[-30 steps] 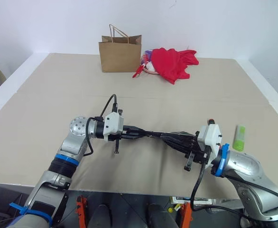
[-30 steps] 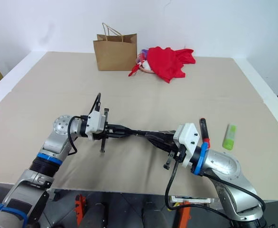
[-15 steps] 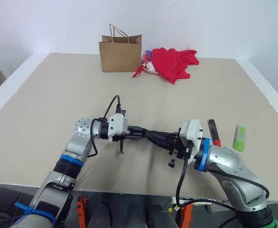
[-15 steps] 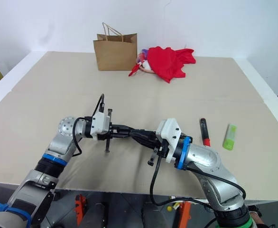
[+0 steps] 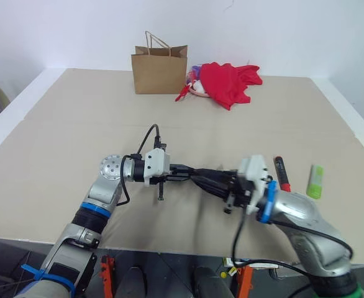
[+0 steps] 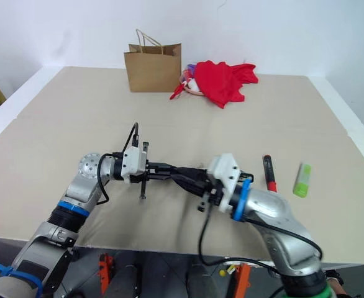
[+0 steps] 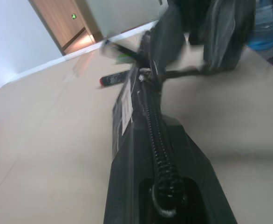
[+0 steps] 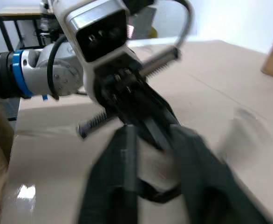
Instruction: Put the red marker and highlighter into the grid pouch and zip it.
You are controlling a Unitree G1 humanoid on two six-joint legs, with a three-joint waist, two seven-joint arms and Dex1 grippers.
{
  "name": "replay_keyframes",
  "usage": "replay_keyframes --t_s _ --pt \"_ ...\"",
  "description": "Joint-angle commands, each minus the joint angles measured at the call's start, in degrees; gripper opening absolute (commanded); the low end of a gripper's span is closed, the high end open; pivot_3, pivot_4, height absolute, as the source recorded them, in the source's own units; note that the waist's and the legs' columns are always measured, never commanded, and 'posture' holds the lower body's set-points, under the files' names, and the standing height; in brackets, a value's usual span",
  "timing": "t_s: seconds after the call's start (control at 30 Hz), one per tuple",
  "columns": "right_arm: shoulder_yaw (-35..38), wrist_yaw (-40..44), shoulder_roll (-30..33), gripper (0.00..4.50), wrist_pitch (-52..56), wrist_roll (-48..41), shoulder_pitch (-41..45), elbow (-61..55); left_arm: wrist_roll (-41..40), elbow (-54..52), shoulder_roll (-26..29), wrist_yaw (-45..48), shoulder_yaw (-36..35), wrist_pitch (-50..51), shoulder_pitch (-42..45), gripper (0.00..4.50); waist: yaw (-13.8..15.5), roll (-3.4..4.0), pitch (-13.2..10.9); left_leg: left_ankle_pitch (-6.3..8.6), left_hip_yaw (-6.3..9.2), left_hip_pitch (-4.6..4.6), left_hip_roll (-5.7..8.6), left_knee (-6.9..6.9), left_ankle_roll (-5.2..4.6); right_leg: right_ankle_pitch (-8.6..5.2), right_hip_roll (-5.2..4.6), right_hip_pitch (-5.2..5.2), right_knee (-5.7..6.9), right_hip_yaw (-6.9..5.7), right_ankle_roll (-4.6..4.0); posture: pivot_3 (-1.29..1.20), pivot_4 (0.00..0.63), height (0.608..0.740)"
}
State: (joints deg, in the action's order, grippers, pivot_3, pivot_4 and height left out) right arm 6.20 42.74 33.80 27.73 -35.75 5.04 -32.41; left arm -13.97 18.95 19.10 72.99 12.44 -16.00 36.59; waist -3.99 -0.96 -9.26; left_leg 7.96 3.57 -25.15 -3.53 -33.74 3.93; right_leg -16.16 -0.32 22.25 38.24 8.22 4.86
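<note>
The grid pouch [image 5: 210,178] hangs edge-on above the table between my two hands. My left gripper [image 5: 191,173] is shut on its left end; the left wrist view looks along the pouch's zipper [image 7: 156,135] and white label [image 7: 126,109]. My right gripper [image 5: 230,184] reaches along the pouch to its left end, and in the right wrist view its fingers [image 8: 114,182] stand apart, open, with a thin cord between them. The red marker [image 5: 281,173] lies on the table just right of my right hand. The lime-green highlighter [image 5: 315,180] lies a little further right.
A brown paper bag [image 5: 159,70] stands at the back of the beige table [image 5: 76,124], with a red cloth [image 5: 228,82] heaped beside it. White edging borders the table on the left and right.
My right hand slid left along the pouch toward the left gripper, uncovering the marker. Its fingers, shut before, have now parted. The left gripper kept its grip and place.
</note>
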Motion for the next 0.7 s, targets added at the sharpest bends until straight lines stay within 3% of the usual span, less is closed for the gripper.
replay_keyframes --t_s 0.03,0.1,0.13,0.17,0.23,0.5,0.7 --pt "15.0 -5.6 2.5 2.98 4.7 -9.3 0.3 -0.9 -0.5 -0.1 0.7 0.0 -1.3 -1.2 1.1 0.0 0.0 -0.01 0.0 0.0 0.0 0.01 0.0 -0.01 0.0 0.01 0.0 0.0 0.0 0.0 0.0 0.0 0.15 0.74" --pt "20.5 -8.8 3.1 3.53 6.0 -11.1 0.9 1.5 -0.7 0.3 1.0 0.3 -1.5 -1.3 1.3 0.0 0.0 -0.02 0.0 0.0 0.0 0.02 0.0 -0.01 0.0 0.02 0.0 0.0 0.0 0.0 -0.01 0.0 0.15 0.74" --pt "22.6 -10.5 3.3 4.11 6.4 -11.3 1.2 3.0 -0.8 0.6 1.1 0.5 -1.6 -1.4 1.4 0.0 0.0 -0.02 0.0 0.0 0.0 0.03 0.0 -0.01 0.0 0.03 0.01 0.0 0.0 0.0 -0.03 0.0 0.15 0.74" --pt "24.0 -12.2 3.2 4.39 6.2 -10.1 1.3 4.8 -0.9 0.9 1.3 0.8 -1.6 -1.6 1.5 0.0 0.0 -0.02 0.0 0.0 0.01 0.05 0.0 -0.01 0.0 0.03 0.01 -0.01 0.0 -0.01 -0.03 0.0 0.15 0.74" --pt "25.2 -15.5 2.5 4.46 5.7 -7.5 1.0 7.7 -1.1 1.3 1.5 1.6 -1.5 -1.8 1.8 0.0 -0.1 -0.01 0.0 0.0 0.0 0.05 0.0 0.0 0.0 0.03 0.02 0.0 0.0 0.0 -0.04 0.0 0.15 0.74" --pt "16.1 -20.9 -3.0 4.46 1.5 4.5 -4.1 13.7 -0.9 2.5 1.4 2.7 -1.8 -2.8 3.0 0.0 -0.2 0.04 0.0 0.0 0.02 0.04 0.0 0.08 -0.01 0.0 0.03 0.04 0.0 -0.01 -0.04 0.0 0.15 0.74" --pt "14.5 -24.3 -6.2 4.46 -1.1 10.1 -5.5 19.9 -0.7 2.2 1.2 2.4 -1.7 -3.1 3.1 0.0 -0.1 0.15 -0.1 0.0 0.01 0.03 0.02 0.07 -0.01 0.0 0.01 0.04 0.0 -0.01 -0.04 0.0 0.15 0.74"
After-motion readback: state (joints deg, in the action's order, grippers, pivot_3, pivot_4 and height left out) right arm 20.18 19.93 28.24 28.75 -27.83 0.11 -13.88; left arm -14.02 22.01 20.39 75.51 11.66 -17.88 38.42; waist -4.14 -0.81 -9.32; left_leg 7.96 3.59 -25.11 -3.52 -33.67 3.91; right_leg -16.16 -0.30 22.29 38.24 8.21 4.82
